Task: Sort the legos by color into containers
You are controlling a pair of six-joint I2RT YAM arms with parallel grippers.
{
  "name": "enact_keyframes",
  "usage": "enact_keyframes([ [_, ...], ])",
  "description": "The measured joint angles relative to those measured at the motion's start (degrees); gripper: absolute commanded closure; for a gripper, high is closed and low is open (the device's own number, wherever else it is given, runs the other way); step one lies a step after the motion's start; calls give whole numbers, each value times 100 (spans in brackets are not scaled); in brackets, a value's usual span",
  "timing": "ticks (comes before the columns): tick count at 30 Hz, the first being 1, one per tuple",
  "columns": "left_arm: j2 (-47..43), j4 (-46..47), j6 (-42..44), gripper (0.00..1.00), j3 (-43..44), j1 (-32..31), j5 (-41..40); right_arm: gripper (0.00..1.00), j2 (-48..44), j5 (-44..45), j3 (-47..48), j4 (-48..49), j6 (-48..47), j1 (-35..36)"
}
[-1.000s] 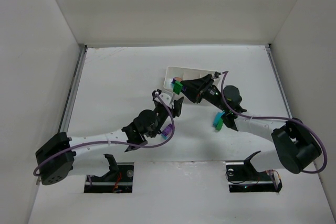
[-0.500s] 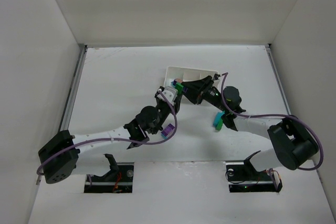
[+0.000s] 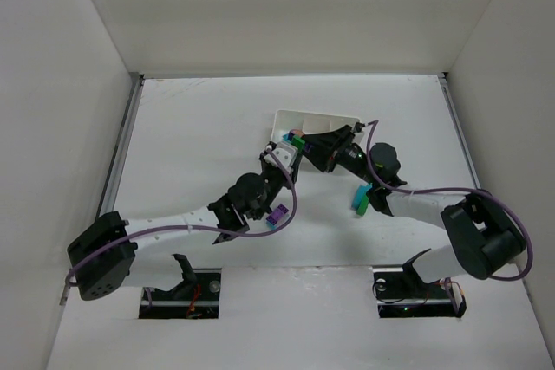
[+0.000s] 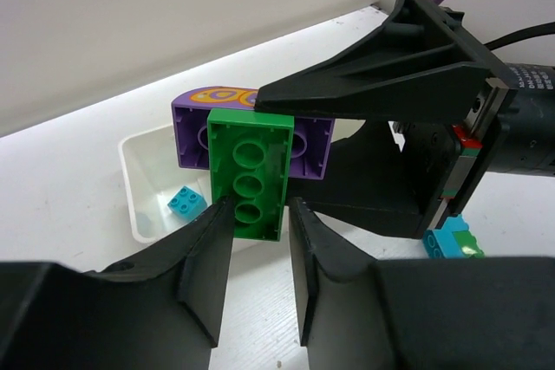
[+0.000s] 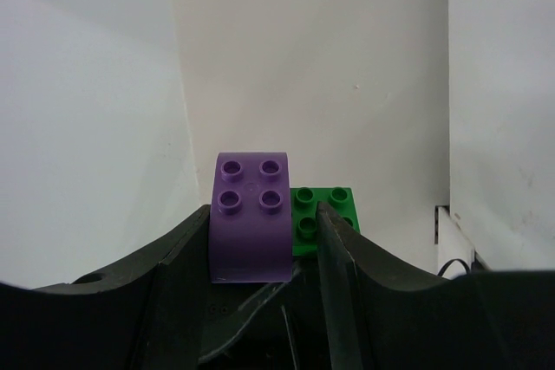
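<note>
My right gripper (image 3: 305, 145) is shut on a purple brick (image 5: 251, 218) with a green brick (image 5: 328, 214) stuck to its side, and holds the stack in the air beside the white tray (image 3: 316, 120). My left gripper (image 3: 283, 159) is open, and its fingertips (image 4: 217, 214) stand either side of the near end of the green brick (image 4: 249, 171). The purple brick (image 4: 308, 138) sits behind it under the right gripper's black fingers (image 4: 381, 84). A teal brick (image 4: 186, 203) lies in the tray's (image 4: 139, 171) compartment.
A loose purple brick (image 3: 277, 214) lies on the table under the left arm. A teal-and-green stack (image 3: 359, 199) lies beside the right arm and also shows in the left wrist view (image 4: 451, 240). White walls enclose the table on three sides.
My left gripper has moved slightly towards the tray until its jaws flank the green brick. The right gripper has stayed almost still with its stack.
</note>
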Motion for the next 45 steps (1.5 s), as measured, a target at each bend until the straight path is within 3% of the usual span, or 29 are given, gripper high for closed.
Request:
enact_keyframes([
  [3,4,-85,44,85,55,-7,-35,76,7,-7,0,22,37,-13],
  [7,-28,-199,85,88,103,-116,-184,76,7,-92,-2,55,76,-42],
  [18,-831,-728,-28,89,-87,-494,-450,75,4,-721,-2,382,157,-42],
  [33,-1862,-911,-627,89,-428,-575,-339,75,11,-463,2,376,-26,-306],
  [35,-2004,-962,-702,86,-520,-566,-339,75,52,-461,2,385,-57,-306],
  [39,-2124,-997,-820,71,-634,-564,-341,75,181,-450,2,361,-59,-306],
  [42,-1875,-999,-780,55,-621,-581,-323,75,197,-448,4,358,-57,-306],
  [45,-1408,-1034,-640,50,-546,-629,-245,75,197,-448,4,361,-39,-306],
])
